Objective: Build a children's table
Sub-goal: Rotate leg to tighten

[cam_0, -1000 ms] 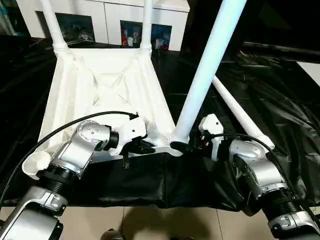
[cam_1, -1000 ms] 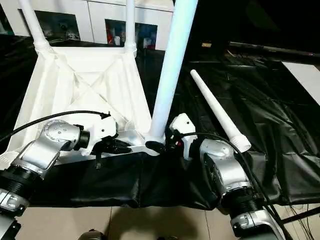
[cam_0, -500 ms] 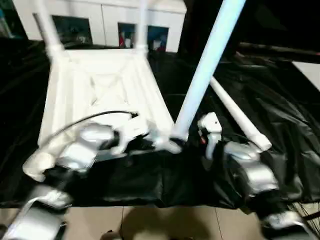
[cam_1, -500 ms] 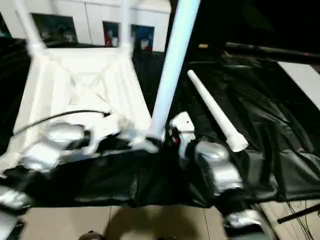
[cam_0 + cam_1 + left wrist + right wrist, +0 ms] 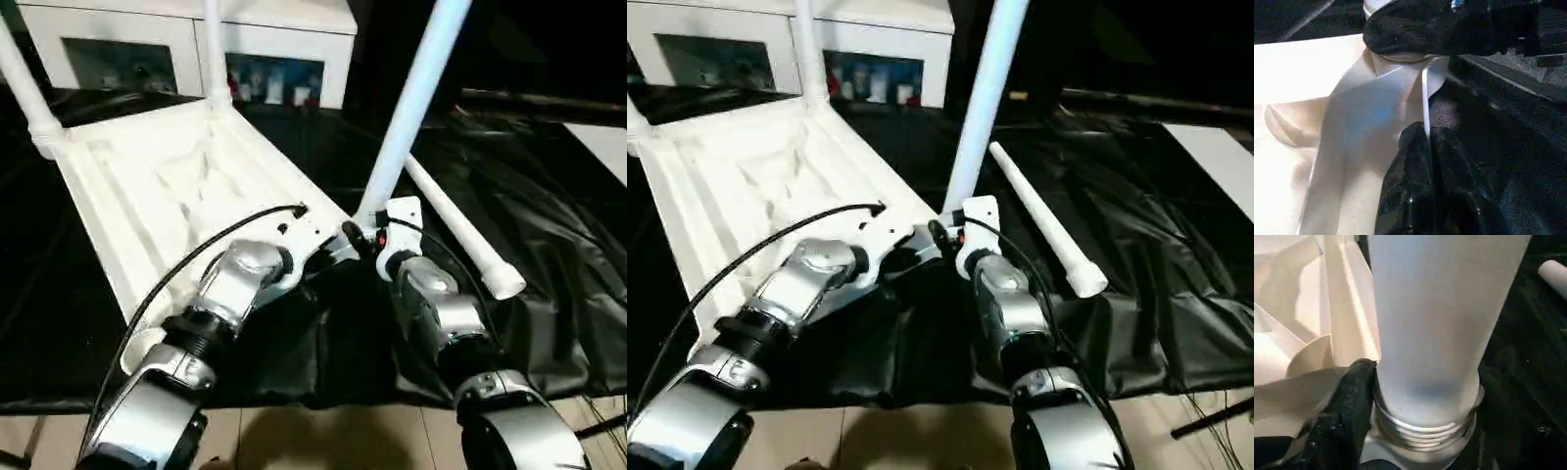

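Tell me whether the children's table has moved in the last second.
Yes. The children's table has swivelled: its far edge, earlier parallel to the white cabinet, now slants against it.

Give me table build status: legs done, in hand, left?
Done: two far legs stand in the upturned table top. In hand: the right tool is at the base of the third leg, threads showing; the left tool pinches the top's rib. Left: the fourth leg, on the black cloth.

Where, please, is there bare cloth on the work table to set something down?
The black cloth is bare to the right of the loose leg, up to the far edge. It is crowded at the upturned children's table's near right corner, where the left gripper pinches its rim and the right gripper holds the upright leg.
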{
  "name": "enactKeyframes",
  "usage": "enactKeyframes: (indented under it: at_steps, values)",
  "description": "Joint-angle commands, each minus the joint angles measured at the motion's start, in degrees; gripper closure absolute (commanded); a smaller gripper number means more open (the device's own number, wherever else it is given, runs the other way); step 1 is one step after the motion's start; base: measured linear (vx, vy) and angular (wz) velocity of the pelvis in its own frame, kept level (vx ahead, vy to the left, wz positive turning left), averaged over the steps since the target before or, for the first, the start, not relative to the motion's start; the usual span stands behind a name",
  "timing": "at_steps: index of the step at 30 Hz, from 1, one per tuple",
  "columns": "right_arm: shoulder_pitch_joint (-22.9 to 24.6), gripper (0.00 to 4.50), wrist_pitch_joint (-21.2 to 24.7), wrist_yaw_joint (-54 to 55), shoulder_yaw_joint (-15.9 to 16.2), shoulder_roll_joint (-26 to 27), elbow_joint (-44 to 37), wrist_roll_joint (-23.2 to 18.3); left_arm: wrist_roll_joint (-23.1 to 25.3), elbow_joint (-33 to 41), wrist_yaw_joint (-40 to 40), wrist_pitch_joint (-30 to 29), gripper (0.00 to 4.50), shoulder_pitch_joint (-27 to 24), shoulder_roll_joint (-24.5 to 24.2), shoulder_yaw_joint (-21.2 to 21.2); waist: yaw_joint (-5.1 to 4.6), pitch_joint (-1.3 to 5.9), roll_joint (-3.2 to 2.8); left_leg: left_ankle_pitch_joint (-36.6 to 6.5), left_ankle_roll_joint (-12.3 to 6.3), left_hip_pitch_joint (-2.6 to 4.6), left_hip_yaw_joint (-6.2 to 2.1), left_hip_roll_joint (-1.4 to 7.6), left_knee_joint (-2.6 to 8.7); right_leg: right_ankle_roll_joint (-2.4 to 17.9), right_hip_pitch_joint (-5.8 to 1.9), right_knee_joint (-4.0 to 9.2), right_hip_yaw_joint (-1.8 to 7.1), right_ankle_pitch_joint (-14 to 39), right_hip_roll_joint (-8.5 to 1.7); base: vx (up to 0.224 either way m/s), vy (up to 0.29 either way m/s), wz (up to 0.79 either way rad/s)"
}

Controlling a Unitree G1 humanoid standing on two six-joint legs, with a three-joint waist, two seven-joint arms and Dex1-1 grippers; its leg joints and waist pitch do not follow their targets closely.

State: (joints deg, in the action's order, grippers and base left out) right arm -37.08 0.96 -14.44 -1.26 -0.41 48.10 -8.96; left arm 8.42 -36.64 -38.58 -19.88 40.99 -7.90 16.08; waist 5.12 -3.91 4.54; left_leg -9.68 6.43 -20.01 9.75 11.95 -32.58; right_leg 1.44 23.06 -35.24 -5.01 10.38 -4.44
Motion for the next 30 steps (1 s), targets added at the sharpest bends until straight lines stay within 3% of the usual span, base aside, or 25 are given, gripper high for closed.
enactKeyframes:
  at_steps: [1,2,3,6,10,15,20,24,25,30]
  values:
    - [1.61,1.06,0.68,-4.30,1.34,1.04,0.64,-0.91,-0.60,-1.81,1.05,0.73,4.50,-0.76,-0.02,-0.67,0.09,3.35,-0.13,-11.30,-3.58,-0.27,0.00,1.02,3.46,7.92,-2.93,4.72,3.00,15.01,-3.82,0.000,0.000,0.00]
    - [2.00,0.95,0.30,-5.68,1.84,0.13,-0.06,-0.40,-0.64,-1.48,-0.27,1.57,4.50,-0.87,-0.69,-0.37,0.01,3.26,0.29,-11.58,-3.57,-0.34,0.05,1.00,3.48,7.54,-2.90,4.90,2.99,16.08,-3.78,0.000,0.000,0.00]
    - [2.82,0.86,-0.31,-8.11,2.99,-1.85,-1.26,0.59,-0.67,-0.44,-3.46,4.62,4.50,-1.36,-2.13,0.66,-0.04,3.28,0.07,-11.63,-3.44,-0.43,-0.05,1.04,3.57,7.30,-2.98,4.90,2.99,17.02,-3.81,0.000,0.000,0.00]
    - [4.16,0.78,-0.63,-12.09,4.42,-4.45,-3.37,1.13,-1.65,1.68,-8.24,6.28,4.50,-2.44,-3.79,1.50,0.12,3.30,0.12,-11.47,-3.61,-0.34,0.00,1.09,3.47,7.15,-2.85,5.09,3.09,17.21,-3.94,0.000,0.000,0.00]
    - [8.79,0.78,1.21,-25.07,6.97,-10.92,-11.66,-0.20,-2.88,6.07,-17.36,9.91,4.50,-4.83,-9.14,3.20,0.49,3.16,-0.13,-11.27,-4.60,-0.30,-0.02,1.33,3.62,7.62,-2.99,5.11,3.13,16.37,-3.87,0.000,0.000,0.00]
    - [12.13,0.78,2.69,-35.04,8.01,-16.39,-18.74,-2.76,-7.18,12.41,-30.64,12.48,4.50,-8.34,-15.06,4.65,0.44,3.27,-0.55,-10.70,-4.57,-0.05,-0.01,1.69,3.69,10.37,-2.71,4.36,3.14,11.76,-3.84,0.000,0.000,0.00]
    - [13.16,0.78,3.09,-39.98,9.33,-18.10,-21.59,-3.86,-9.17,14.69,-33.73,12.07,4.50,-9.26,-16.16,4.16,0.72,3.41,-0.41,-8.98,-4.93,-0.02,0.19,1.72,3.53,12.45,-2.82,3.72,3.18,6.89,-3.70,0.000,0.000,0.00]
    - [13.48,0.78,2.92,-41.64,9.97,-17.75,-22.37,-3.57,-9.39,14.61,-34.14,12.37,4.50,-9.36,-16.26,3.98,1.04,3.45,-0.16,-8.88,-4.63,-0.10,0.23,1.62,3.48,11.88,-3.04,3.84,3.25,8.27,-3.97,0.000,0.000,0.00]
    - [13.51,1.03,3.09,-41.93,10.07,-17.48,-22.42,-3.41,-9.38,14.56,-34.36,12.56,4.50,-9.42,-16.34,3.90,1.12,3.39,-0.27,-9.03,-4.43,-0.08,0.21,1.61,3.52,11.69,-2.95,3.88,3.25,8.92,-3.95,0.000,0.000,0.00]
    - [13.90,1.41,3.49,-43.01,10.66,-17.56,-23.00,-3.72,-9.56,15.03,-34.93,12.39,4.50,-9.77,-16.67,3.82,1.15,3.49,-0.15,-9.07,-3.95,-0.11,0.15,1.62,3.52,11.02,-3.01,3.88,3.24,9.73,-3.96,0.000,0.000,0.00]
